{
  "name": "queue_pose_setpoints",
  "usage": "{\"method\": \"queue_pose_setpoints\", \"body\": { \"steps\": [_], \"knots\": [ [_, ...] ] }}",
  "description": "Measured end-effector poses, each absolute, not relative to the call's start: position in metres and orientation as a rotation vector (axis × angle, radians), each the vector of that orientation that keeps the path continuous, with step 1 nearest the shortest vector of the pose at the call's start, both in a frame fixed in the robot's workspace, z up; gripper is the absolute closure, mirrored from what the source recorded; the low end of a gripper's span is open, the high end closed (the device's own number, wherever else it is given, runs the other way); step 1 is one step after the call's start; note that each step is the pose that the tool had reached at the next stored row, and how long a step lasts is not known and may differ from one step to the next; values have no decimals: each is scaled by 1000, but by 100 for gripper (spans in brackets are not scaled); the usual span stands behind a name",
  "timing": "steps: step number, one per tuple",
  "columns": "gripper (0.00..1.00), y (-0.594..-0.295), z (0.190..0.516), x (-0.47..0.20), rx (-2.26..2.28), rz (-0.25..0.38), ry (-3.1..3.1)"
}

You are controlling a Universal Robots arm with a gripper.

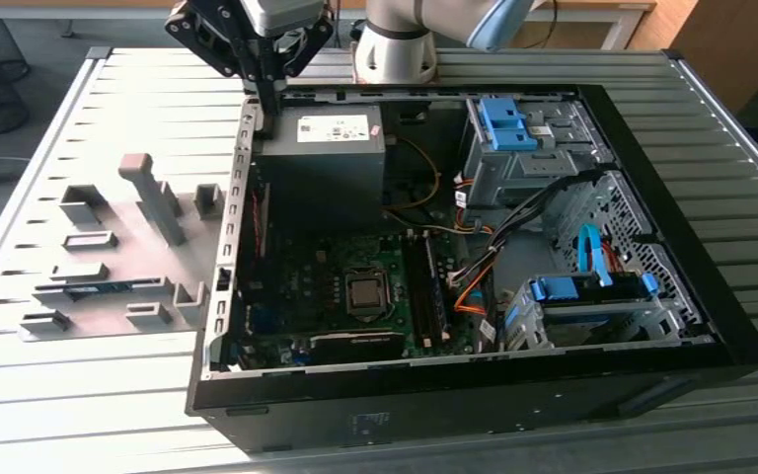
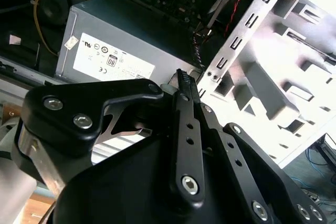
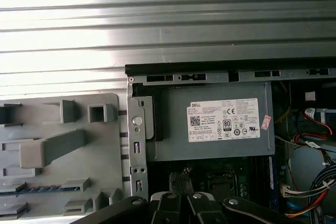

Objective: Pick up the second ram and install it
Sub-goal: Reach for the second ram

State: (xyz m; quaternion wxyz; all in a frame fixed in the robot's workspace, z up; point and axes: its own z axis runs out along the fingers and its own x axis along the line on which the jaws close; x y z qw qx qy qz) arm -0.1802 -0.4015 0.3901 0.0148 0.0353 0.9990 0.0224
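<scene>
Blue-green circuit board, the second ram, sat in a long slot of the grey holder on the bench, at the exterior view's left and fairly near the camera; in the first wrist view the second ram showed as a blue strip between grey walls. It was judged light, thin and stiff, yet fragile at its chips and contact edge, and best pinched across its flat faces near mid-length, where it stood clear of the holder. The holder's other pockets looked unfilled. Just beside the holder lay the open computer case. Nearest inside it were the motherboard with its long black slots and a blue-tabbed drive cage; farther back were the power supply and a second blue-tabbed cage. Whether any slot already carried a module could not be told. Farthest, the gripper hung over the case's far corner beside the power supply, well apart from the second ram, jaws closed together on nothing
</scene>
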Motion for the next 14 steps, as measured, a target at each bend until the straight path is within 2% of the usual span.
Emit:
{"method": "queue_pose_setpoints", "body": {
  "steps": [14],
  "knots": [
    [89,-401,390,-198,110,70,3109]
  ]
}}
